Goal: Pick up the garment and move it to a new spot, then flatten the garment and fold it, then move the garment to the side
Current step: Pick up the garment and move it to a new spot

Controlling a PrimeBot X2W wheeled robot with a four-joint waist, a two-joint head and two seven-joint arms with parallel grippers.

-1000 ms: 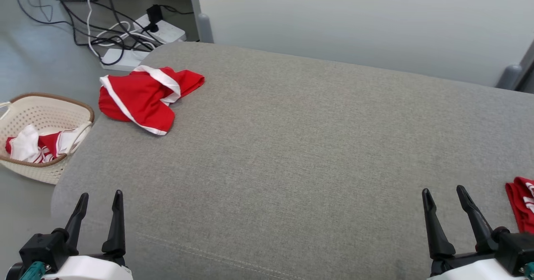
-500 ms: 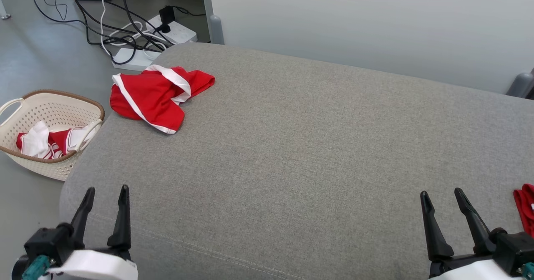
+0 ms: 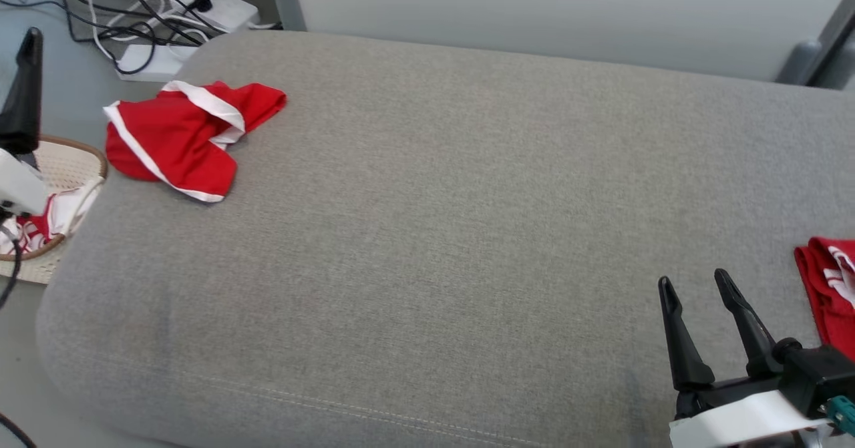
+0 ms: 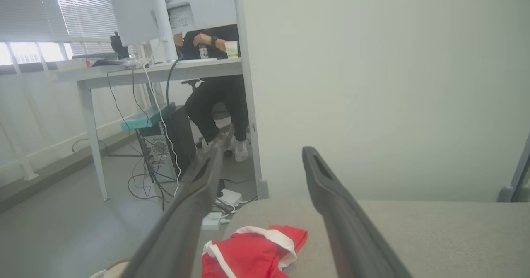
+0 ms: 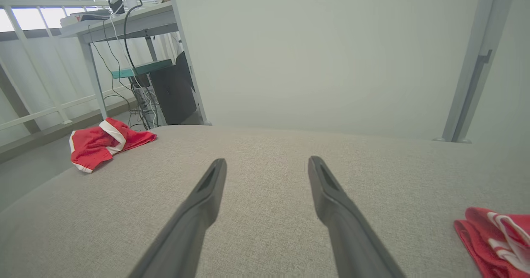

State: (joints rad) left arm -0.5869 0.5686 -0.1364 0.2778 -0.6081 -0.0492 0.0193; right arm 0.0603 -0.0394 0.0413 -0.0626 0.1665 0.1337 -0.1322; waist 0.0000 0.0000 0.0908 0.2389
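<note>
The garment [image 3: 180,137] lies crumpled at the cushion's [image 3: 467,201] far left corner, untouched, so I judge the pickup not yet begun. The left gripper [image 4: 260,153] hovers short of it, fingers spread and empty; next it must descend and pinch a fold. The right gripper [image 3: 693,281] waits open near another red piece [image 3: 825,281]. On the floor to the left are a basket [image 3: 70,167] and cables [image 3: 147,27]; a person [image 4: 215,91] sits at a desk [image 4: 145,73] beyond.

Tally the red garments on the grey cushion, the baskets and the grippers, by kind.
Red garments on the cushion: 2, crumpled garment, right-edge garment
Baskets: 1, basket
Grippers: 2, left gripper, right gripper
Total: 5
</note>
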